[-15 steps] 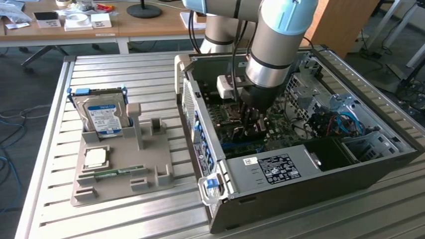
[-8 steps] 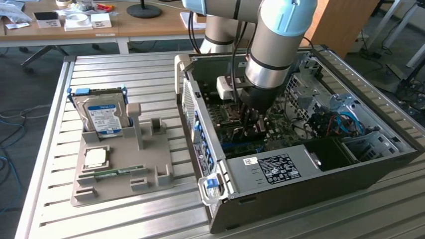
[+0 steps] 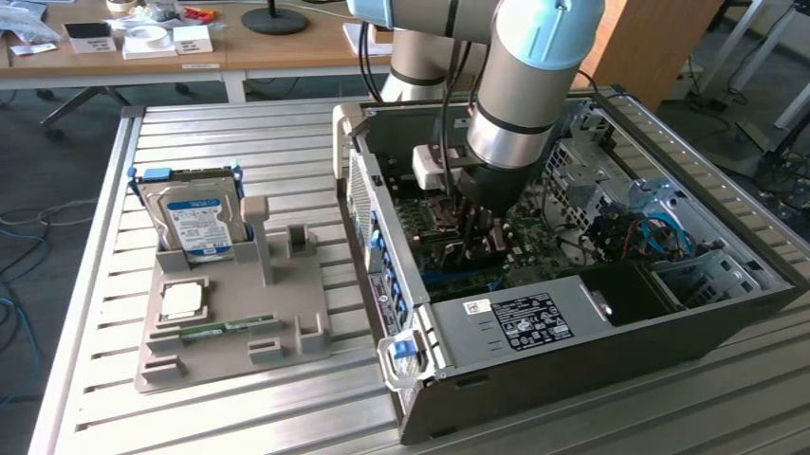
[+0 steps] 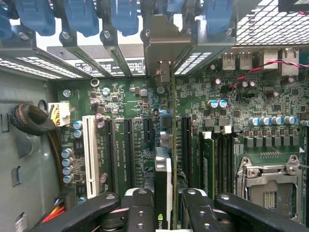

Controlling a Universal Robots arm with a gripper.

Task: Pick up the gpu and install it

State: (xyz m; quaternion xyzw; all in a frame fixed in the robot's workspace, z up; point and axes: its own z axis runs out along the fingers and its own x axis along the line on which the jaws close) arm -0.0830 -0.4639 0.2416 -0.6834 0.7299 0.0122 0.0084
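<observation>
While the arm reaches down into the open grey metal computer case (image 3: 557, 351), the scene reads as follows.

End effector: the black two-fingered end effector (image 4: 169, 212) is seen partly closed, its fingers (image 4: 140, 212) pressed on either side of the card's upper edge.

Gpu: the thin dark gpu (image 4: 164, 179) with a pale metal bracket (image 4: 161, 43) is held edge-on, upright over the green motherboard (image 4: 135, 96), its bracket standing among the rear slot covers below the blue retaining clips (image 4: 82, 17).

Seating: it cannot be told whether the card's lower edge is in the black expansion slot (image 4: 185, 140) or merely just above it.

Risk, alignment: if the card is tilted or offset from the slot, downward pressure could be taken by the board or neighbouring components rather than the connector.

Risk, bracket: the bracket could be caught on the rear frame, leaving the card cocked.

Risk, grip: the thin edge could slip between the fingers under load.

Elsewhere: a silver hard drive with a blue-white label (image 3: 196, 223) stands in a beige fixture (image 3: 228, 322) on the slatted metal tabletop (image 3: 241, 142).
</observation>
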